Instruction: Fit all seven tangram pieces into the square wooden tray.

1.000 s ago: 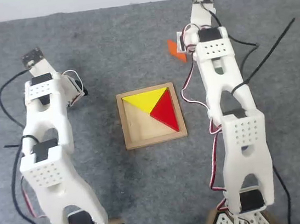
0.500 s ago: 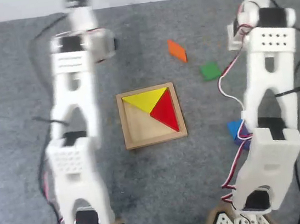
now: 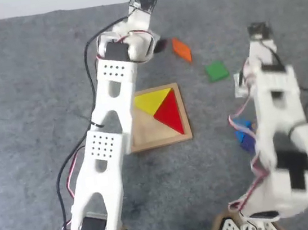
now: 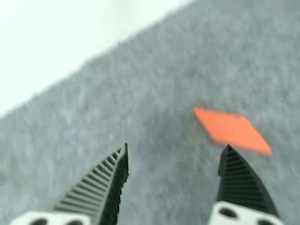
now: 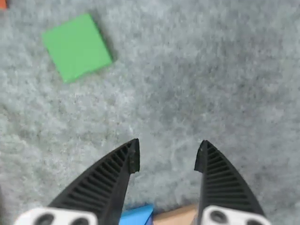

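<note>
Left gripper [image 4: 176, 147], spread, has been swung to orange piece [image 4: 232, 130].
It could be shoved aside by one finger.

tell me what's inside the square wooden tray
A yellow triangle piece and a red triangle piece lie in the tray. The left arm covers its left part, hiding anything there.
</note>
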Available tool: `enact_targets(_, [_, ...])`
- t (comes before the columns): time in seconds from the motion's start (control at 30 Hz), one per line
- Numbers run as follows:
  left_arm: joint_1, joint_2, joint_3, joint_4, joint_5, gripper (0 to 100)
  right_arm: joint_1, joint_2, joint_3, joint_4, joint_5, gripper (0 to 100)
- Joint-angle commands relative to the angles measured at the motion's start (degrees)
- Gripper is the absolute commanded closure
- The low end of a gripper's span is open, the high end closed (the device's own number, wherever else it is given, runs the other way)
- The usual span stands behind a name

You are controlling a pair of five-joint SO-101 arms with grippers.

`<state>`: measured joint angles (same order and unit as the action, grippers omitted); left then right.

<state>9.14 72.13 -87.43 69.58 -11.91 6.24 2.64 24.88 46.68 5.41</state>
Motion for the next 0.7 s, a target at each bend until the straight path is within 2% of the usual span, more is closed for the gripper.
enact_targets(0.0, [0.7,-0.18,-0.31,-9.49,-0.97,70,-0.57,-12.88,12.57,-10.77,0.7,79.0])
enact_targets(0.13, [0.26,0.7,-0.92,-10.55,-7.74,71,-1.98,-15.6,19.34,-16.66,1.14,79.0])
enact_targets(0.27, [-0.09,0.79,-6.2,-0.35,-13.36,71,-2.51,-13.49,18.73,-18.07,1.14,79.0])
enact_targets(0.33, [-0.97,0.44,-9.45,4.4,-11.52,71,-2.24,-12.62,17.49,-17.45,1.14,79.0])
enact_targets(0.4, [-2.37,-2.99,-8.66,9.49,-6.59,71,-1.36,-13.05,17.41,-16.4,1.14,79.2])
enact_targets(0.5, [-4.31,-9.76,-8.66,22.95,1.49,71,-0.84,-16.31,18.64,-15.25,1.05,85.6])
enact_targets(0.57, [-4.75,-15.21,-8.48,31.47,2.64,71,-0.84,-20.18,21.89,-17.01,0.7,90.2])
enact_targets(0.67, [-7.47,-23.3,-3.91,31.38,5.45,73,-0.92,-28.26,28.4,-20.0,0.62,96.6])
